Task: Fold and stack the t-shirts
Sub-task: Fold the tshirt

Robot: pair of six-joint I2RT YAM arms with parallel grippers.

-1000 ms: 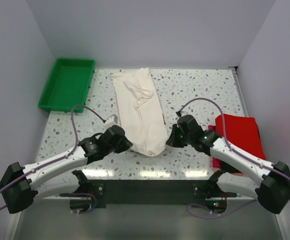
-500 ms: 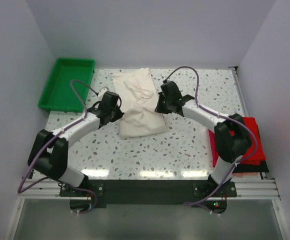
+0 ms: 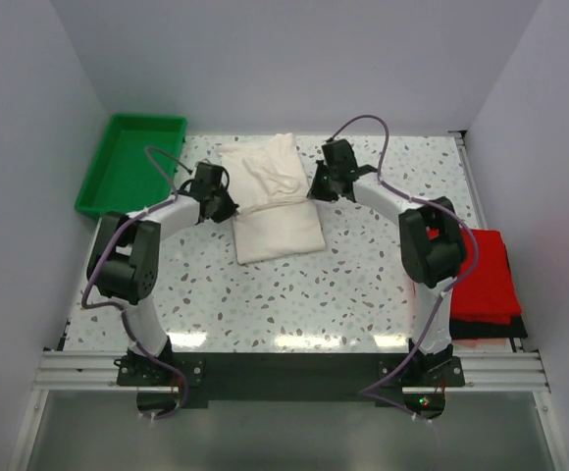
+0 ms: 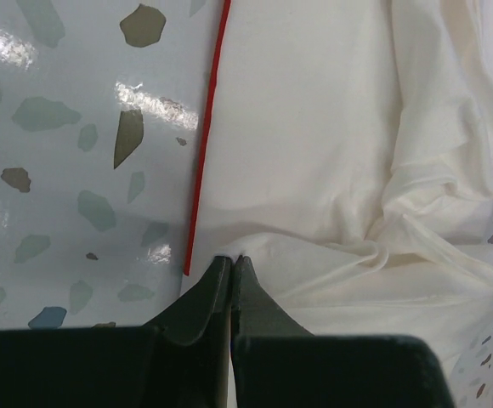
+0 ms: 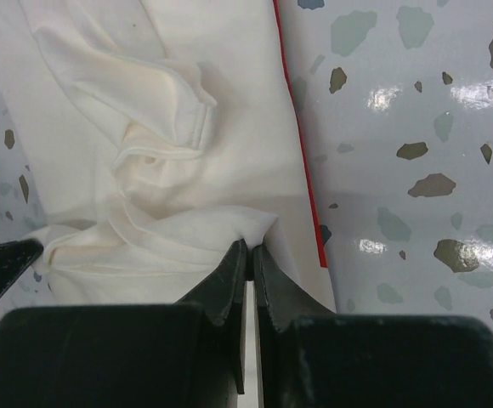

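Changed since a second ago: off-white t-shirt (image 3: pixel 270 196) no longer a long strip down to the near middle, now doubled over and about three quarters as long, near end brought up over the far half. Both arms stretched farther out, no longer low by the near end.

Far left on the worktop (image 3: pixel 363 285): green tray (image 3: pixel 108 209), apart from the shirt. Next, left gripper (image 3: pixel 228 208) at the shirt's left edge, jaws pressed together on a pinch of cloth. Centre, toward the far side: the shirt itself, long axis running far to near, leaning slightly right toward the near, folded end. At its right edge, right gripper (image 3: pixel 314 188), likewise clamped on bunched cloth. Far right, well apart: red t-shirts (image 3: pixel 486 275) in a pile.

Only in the wrist views: closed tips biting the fabric (image 4: pixel 232 259) (image 5: pixel 251 246), wrinkles gathered toward them, and a thin red line (image 4: pixel 206 136) along the shirt's edge. Only from above: tray, pile, whole outline.
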